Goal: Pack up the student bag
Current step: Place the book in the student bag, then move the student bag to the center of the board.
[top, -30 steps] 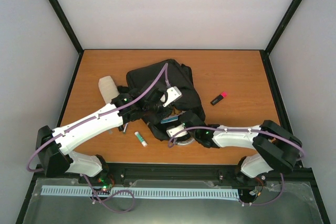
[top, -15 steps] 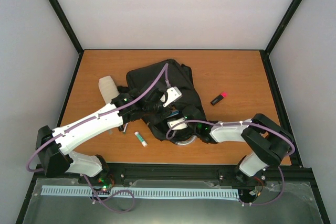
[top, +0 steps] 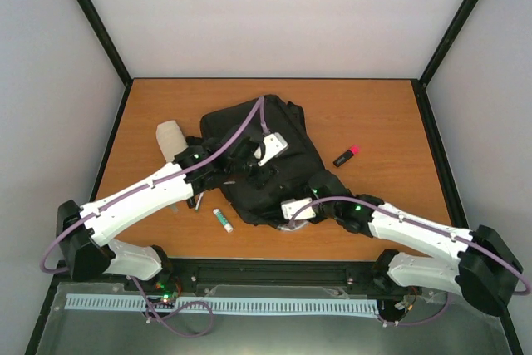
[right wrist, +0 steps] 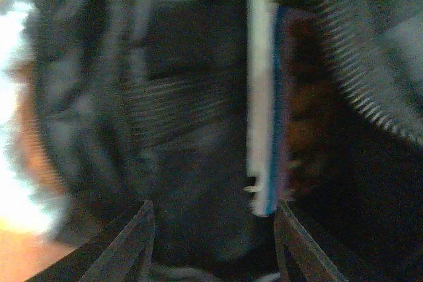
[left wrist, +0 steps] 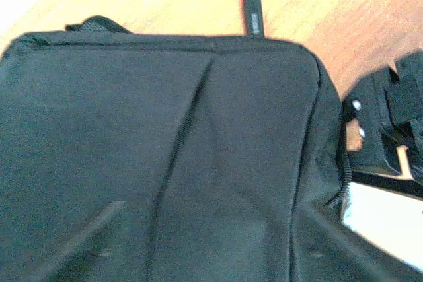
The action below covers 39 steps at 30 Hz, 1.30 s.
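Your right arm has swung out to the right, and its end effector (right wrist: 211, 209) now sits at the near edge of the student bag (top: 241, 122), fingers apart and gripping nothing (a white-and-blue flat item (right wrist: 261, 97) lies just ahead). The bag lies mid-tabletop (top: 374, 114). Your left end effector (top: 253, 170) is over it; it is open.

no legible text, no readable labels, brands, numbers or signs

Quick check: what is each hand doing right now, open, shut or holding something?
Left hand: open, holding nothing.
Right hand: open, holding nothing.
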### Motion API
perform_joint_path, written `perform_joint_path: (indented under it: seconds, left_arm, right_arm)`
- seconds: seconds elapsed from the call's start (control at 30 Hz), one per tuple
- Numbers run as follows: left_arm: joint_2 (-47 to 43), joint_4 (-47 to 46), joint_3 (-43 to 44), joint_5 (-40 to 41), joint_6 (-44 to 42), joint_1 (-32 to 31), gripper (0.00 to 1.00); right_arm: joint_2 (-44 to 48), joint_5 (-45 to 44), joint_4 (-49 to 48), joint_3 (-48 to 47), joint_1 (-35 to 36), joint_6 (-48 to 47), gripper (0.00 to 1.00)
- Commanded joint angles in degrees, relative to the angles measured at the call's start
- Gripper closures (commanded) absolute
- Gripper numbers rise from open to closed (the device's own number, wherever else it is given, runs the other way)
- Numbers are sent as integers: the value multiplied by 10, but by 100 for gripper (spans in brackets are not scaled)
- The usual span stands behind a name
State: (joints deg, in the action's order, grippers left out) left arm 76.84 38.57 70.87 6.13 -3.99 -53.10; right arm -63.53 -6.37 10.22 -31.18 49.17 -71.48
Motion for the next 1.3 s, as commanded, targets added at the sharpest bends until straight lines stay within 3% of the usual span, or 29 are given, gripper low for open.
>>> perform_joint_path:
  seconds: [0.0, 0.23, 0.4, 0.53, 0.73, 0.97, 1.27]
  left_arm:
    - [-31, -10, 43, 22, 28, 1, 3]
    - [-62, 10, 38, 69, 155, 54, 0]
    - [-71, 61, 7, 165, 297, 131, 0]
    - [-64, 75, -30, 106, 385, 222, 0]
    - [-2, 11, -90, 60, 464, 294, 0]
    - [109, -61, -96, 3, 486, 299, 0]
    - [265, -77, 18, -65, 441, 296, 0]
  right_arm:
    - [39, 77, 227, -34, 0, 116, 48]
    - [167, 172, 295, -99, -6, 246, 42]
    - [186, 270, 265, -124, -104, 344, 40]
    - [182, 316, 202, -109, -178, 419, 38]
    - [166, 257, 176, -83, -185, 422, 36]
    - [188, 256, 186, -81, -196, 424, 35]
    - [186, 250, 189, -81, -208, 420, 34]
